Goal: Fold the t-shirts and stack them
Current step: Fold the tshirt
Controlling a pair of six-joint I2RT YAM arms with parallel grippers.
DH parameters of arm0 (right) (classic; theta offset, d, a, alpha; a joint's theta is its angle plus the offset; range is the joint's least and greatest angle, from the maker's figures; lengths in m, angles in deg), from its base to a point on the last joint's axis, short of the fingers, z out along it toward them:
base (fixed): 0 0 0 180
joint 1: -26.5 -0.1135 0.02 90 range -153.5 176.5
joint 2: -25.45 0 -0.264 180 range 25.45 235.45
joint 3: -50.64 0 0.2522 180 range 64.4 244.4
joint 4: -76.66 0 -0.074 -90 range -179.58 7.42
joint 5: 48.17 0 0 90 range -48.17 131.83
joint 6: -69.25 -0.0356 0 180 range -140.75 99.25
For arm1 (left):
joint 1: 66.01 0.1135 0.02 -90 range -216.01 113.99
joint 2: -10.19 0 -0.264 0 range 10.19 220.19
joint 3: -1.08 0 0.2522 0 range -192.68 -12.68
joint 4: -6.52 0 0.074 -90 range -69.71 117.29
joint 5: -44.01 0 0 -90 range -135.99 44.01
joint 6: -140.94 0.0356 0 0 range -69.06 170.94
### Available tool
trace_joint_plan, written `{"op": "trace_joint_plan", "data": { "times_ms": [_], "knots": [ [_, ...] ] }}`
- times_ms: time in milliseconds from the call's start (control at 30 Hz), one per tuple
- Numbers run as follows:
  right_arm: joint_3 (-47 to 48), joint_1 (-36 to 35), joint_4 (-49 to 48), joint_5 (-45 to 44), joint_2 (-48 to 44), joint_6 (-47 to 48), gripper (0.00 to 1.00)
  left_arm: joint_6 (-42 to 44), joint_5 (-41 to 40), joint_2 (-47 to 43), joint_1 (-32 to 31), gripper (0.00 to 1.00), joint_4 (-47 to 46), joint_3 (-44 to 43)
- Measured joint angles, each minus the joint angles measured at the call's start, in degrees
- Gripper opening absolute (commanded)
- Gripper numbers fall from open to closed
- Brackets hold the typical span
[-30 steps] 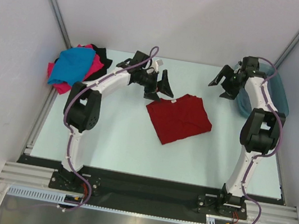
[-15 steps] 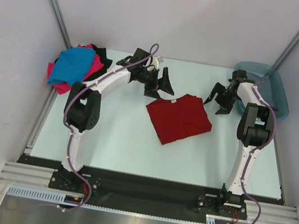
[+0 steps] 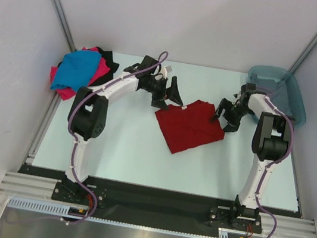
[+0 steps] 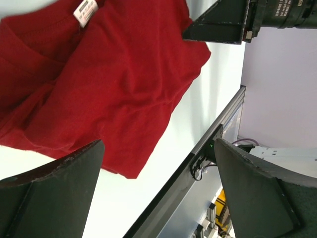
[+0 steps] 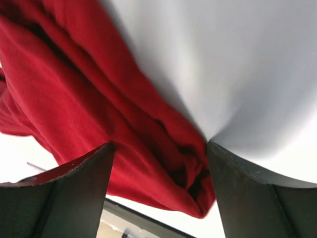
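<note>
Red shirt: lies in the middle of the table, between the two grippers.
Left gripper: fingers spread wide, holding nothing, well above the shirt's far left corner.
Right gripper: fingers apart, straddling the shirt's bunched right edge, not pinching it.
Other shirts: heaped at the far left corner.
</note>
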Motion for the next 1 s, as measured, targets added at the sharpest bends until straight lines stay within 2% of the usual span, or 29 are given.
{"op": "trace_joint_plan", "data": {
  "times_ms": [100,200,233,333,400,467,500,533,567,733,900,1000],
  "knots": [
    [-1.07,-1.4,1.05,1.92,-0.26,1.07,0.76,0.04,0.26,0.0,0.0,1.0,0.11,0.74],
    [-3.34,-3.65,1.99,3.06,-0.96,2.36,0.51,0.07,0.33,0.0,0.0,1.0,0.07,1.38],
    [-4.48,-4.46,2.23,3.58,-1.07,2.64,0.37,0.07,0.35,-0.02,0.0,1.0,-0.02,1.7],
    [-8.55,-6.67,3.15,4.85,-2.05,3.34,0.19,0.07,0.72,-0.07,0.0,1.0,-0.13,2.84],
    [-10.69,-7.63,3.48,5.75,-3.04,3.41,0.15,0.07,0.94,-0.07,0.0,1.0,-0.07,3.37],
    [-13.09,-8.66,4.42,5.84,-4.83,3.56,0.21,0.13,1.2,-0.09,0.0,1.0,0.07,3.76],
    [-14.19,-9.35,5.2,5.7,-5.75,3.74,0.28,0.17,1.25,-0.09,0.0,1.0,0.15,3.82],
    [-15.21,-10.1,6.1,5.42,-6.84,3.93,0.5,0.39,1.25,-0.09,0.0,1.0,0.15,3.89],
    [-16.15,-10.84,7.04,5.07,-8.04,3.72,0.59,0.55,1.27,-0.11,0.0,1.0,0.24,3.89],
    [-17.2,-12.66,11.43,0.59,-16.31,3.23,0.82,0.98,1.27,-0.35,0.0,1.0,0.46,3.89],
    [-11.69,-12.2,13.18,-8.61,-23.76,0.7,0.89,1.07,1.16,-0.39,0.0,1.0,1.38,3.08],
    [-6.6,-11.65,12.92,-12.68,-25.51,-0.22,0.88,1.01,0.96,-0.39,0.0,1.0,1.86,0.96]
  ]
}}
